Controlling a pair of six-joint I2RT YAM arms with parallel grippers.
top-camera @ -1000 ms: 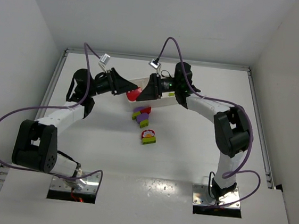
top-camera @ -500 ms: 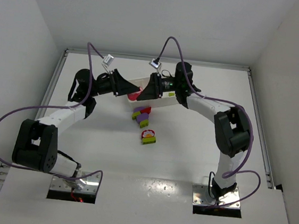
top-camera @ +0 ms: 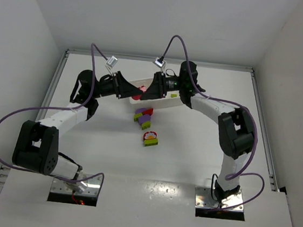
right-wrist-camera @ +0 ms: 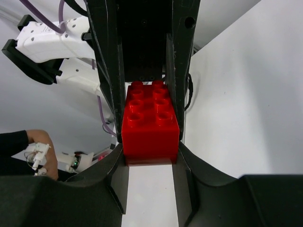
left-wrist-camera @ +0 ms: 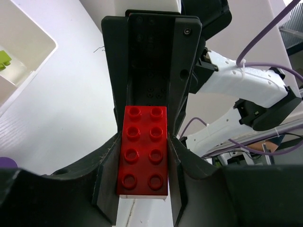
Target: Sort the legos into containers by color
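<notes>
A red 2x4 lego brick (top-camera: 137, 96) hangs in the air over the left end of the white tray (top-camera: 169, 105), held between both grippers. My left gripper (top-camera: 131, 93) is shut on one end of it, seen in the left wrist view (left-wrist-camera: 143, 156) around the studded red brick (left-wrist-camera: 143, 150). My right gripper (top-camera: 145, 93) is shut on the other end, seen in the right wrist view (right-wrist-camera: 150, 152) with the red brick (right-wrist-camera: 150, 124). A lime green lego (left-wrist-camera: 4, 58) lies in a tray compartment (left-wrist-camera: 29, 53).
Loose legos lie on the table in front of the tray: a purple, lime and red cluster (top-camera: 143, 116) and a lime and red pair (top-camera: 150, 140) nearer me. Grey walls close in the table at left, right and back.
Both grippers, joined on the red brick, have barely moved. The left gripper has closed in, so less of the brick shows from above.
</notes>
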